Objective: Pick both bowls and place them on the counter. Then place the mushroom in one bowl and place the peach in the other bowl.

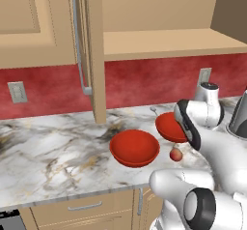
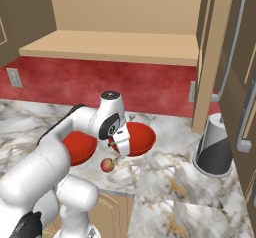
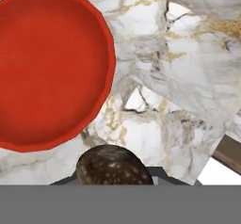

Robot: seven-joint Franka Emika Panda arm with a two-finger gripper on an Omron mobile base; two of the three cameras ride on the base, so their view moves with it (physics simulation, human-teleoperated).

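Mushroom sits at the bottom centre of the hand view, dark speckled cap up, clamped in the nearly closed end effector — so the third step is in hand. Both red bowls already rest on the marble bench: one at the middle of the left base view, the other just to its right, partly behind the arm. As far as the views show, both look empty; the bowl filling the upper left of the hand view has nothing in it. Peach lies on the bench just below the right-hand bowl, untouched. Left to do, by my reading — drop the mushroom into one bowl, then fetch the peach for the other.
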